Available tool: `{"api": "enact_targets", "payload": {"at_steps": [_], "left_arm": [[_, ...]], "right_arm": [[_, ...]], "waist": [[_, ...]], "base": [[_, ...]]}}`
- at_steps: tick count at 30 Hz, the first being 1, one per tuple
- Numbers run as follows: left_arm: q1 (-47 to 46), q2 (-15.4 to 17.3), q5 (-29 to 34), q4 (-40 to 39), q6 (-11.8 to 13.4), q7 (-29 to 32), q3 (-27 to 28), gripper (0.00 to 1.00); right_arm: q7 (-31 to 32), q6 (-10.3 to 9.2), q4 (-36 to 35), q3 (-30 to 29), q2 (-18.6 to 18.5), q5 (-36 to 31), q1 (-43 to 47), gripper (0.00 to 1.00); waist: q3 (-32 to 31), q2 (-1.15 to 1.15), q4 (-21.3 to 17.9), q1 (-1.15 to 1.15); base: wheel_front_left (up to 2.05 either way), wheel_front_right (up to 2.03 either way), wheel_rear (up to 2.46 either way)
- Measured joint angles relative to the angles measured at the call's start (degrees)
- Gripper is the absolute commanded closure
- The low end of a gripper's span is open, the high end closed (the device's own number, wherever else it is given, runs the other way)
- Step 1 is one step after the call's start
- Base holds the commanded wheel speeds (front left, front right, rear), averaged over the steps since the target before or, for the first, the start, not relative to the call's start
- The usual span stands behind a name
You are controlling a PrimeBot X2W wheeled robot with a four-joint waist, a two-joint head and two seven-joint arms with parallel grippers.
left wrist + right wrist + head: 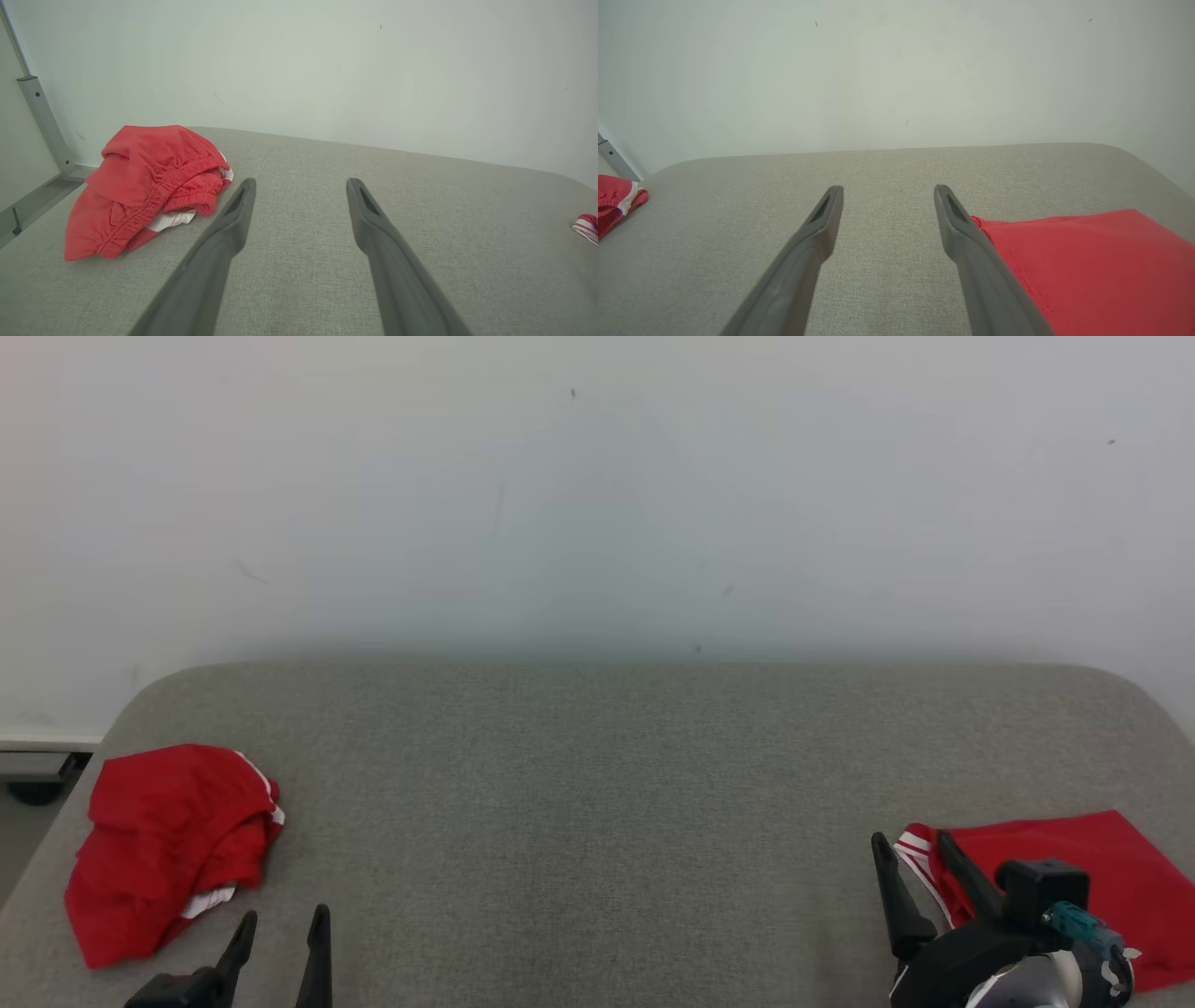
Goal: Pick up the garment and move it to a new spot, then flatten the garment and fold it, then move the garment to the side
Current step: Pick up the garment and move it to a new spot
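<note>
1. The garment (168, 849) lay in a crumpled red heap at the left end of the grey pad (597, 784), near its rounded corner. Its gathered waistband (187, 179) faced me, and a bit of white lining (170, 219) poked out underneath.
2. My left claw (286, 913) hung just beside the heap on its right, apart from it, fingers spread wide and gripping nothing. I judged that the pick-up was the step in hand and that this claw was the one for it.
3. To do it well, I reckoned I should swing left until the heap sat between my fingers, then come down on the waistband. The elastic looked the thickest, firmest ridge, and a pinch there would likely lift the whole piece rather than one loose layer.
4. I thought it wise to bite deep enough to catch every layer of that ridge, without digging my fingertips into the pad's weave.
5. The lift would need to be high, I judged, so the hanging cloth did not drag and bunch on the way over.
6. The middle of the pad seemed the natural new spot, with room to spread the cloth flat.
7. My right claw (910, 840) was likewise spread and empty at the right end, over the striped edge of a flat red cloth (1102, 868). Whether it touched that cloth I could not tell. That piece looked finished, and I judged it best left alone.
</note>
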Motion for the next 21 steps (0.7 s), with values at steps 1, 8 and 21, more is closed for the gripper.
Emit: {"api": "enact_targets", "payload": {"at_steps": [1, 8, 21], "left_arm": [[-0.07, 0.16, 0.04, -0.14, 0.01, 0.09, 0.05, 0.0], [0.42, 1.21, 0.11, -1.23, 0.51, 0.1, 1.57, 0.0], [0.79, 2.16, 1.14, -1.83, 0.43, 1.25, 1.63, 0.0]], "right_arm": [[0.01, -0.22, 0.0, 0.57, 0.01, 0.47, 0.02, 0.0], [0.03, -1.22, 0.24, 4.87, 0.04, 3.0, -1.01, 0.0], [-0.52, -3.22, 0.18, 6.97, 0.07, 5.66, -1.11, 0.0]], "waist": [[0.07, 0.0, 0.61, 0.0], [0.5, 0.0, 5.63, 0.01], [1.43, 0.0, 15.82, 0.01]], "base": [[0.0, 0.0, 0.0], [0.0, 0.0, 0.0], [0.0, 0.0, 0.0]]}}
